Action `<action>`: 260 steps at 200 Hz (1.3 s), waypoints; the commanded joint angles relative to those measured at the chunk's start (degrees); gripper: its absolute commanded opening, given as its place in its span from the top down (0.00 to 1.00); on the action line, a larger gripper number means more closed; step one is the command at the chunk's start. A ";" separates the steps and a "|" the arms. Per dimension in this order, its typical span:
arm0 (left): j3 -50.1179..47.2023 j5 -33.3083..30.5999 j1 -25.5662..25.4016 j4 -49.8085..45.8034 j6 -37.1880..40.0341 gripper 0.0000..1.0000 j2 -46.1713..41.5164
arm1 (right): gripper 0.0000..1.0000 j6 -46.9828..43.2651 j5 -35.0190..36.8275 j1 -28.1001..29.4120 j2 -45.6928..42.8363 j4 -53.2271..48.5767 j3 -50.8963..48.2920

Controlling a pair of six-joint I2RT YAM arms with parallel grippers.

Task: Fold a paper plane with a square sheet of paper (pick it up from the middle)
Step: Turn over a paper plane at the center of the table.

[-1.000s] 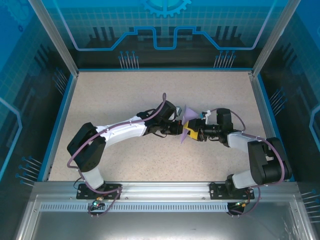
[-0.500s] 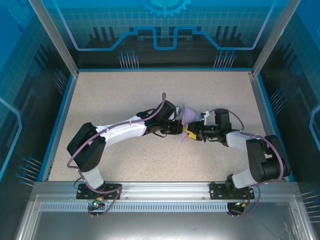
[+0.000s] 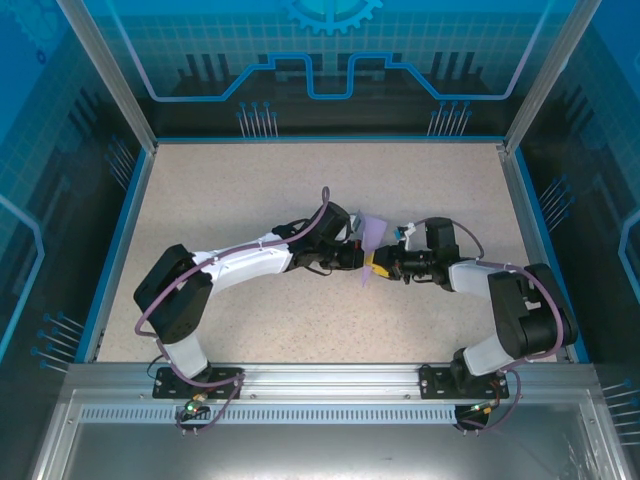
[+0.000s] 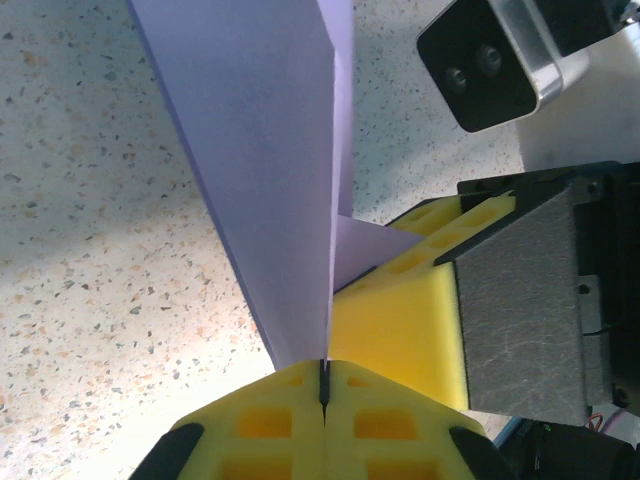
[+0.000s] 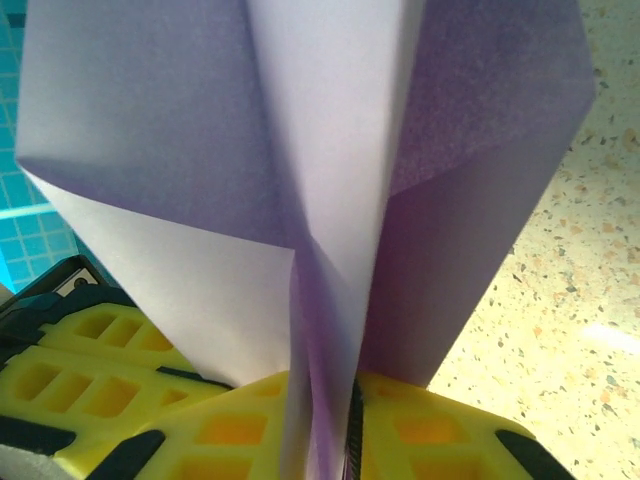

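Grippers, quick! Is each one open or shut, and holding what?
Left gripper: shut on the folded purple paper.
Right gripper: shut on the same paper.

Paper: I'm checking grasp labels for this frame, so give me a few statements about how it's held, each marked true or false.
1. The left gripper is shut on the paper. True.
2. The paper lies flat and unfolded on the table. False: it is folded with creases and gripped by both grippers.
3. The right gripper also pinches the paper. True.
4. The paper is yellow. False: it is purple; the fingers are yellow.
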 commanded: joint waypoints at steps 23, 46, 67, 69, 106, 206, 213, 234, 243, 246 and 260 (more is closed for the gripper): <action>-0.58 1.22 0.63 1.00 -1.26 0.96 -1.26 | 0.86 -0.41 0.31 0.93 0.39 1.15 1.55; -0.66 1.41 0.59 0.98 -1.35 0.93 -1.57 | 0.88 -1.36 0.76 0.94 0.58 0.22 1.76; -0.96 1.37 0.76 1.05 -1.44 0.91 -2.12 | 0.89 -3.71 1.85 0.94 0.36 -2.44 2.67; -1.03 1.37 0.74 1.08 -1.43 0.90 -2.14 | 0.89 -3.97 1.99 1.00 0.33 -2.54 2.76; -1.59 1.25 1.02 0.77 -1.44 0.83 -2.75 | 0.92 -11.42 5.82 1.41 -1.41 -13.93 5.18; -4.92 -0.39 1.83 -1.55 -0.53 0.71 -3.94 | 0.93 -30.53 35.28 10.77 -3.24 -43.66 14.80; -5.61 -0.49 2.00 -1.41 -0.55 0.71 -4.23 | 0.93 -30.84 37.18 11.74 -2.67 -44.53 15.72; -7.04 -0.91 2.35 -1.80 -0.52 0.71 -5.19 | 0.91 -31.52 41.64 14.69 -0.93 -46.18 17.59; -7.58 -1.07 2.41 -1.85 -0.49 0.71 -5.60 | 0.89 -31.68 43.50 15.84 -0.22 -46.66 18.37; -7.73 -1.15 2.49 -1.90 -0.50 0.71 -5.77 | 0.89 -31.80 44.07 16.20 0.05 -46.81 18.56; -8.55 -1.43 2.71 -2.20 -0.45 0.70 -6.42 | 0.88 -32.12 46.21 17.54 1.36 -47.44 19.63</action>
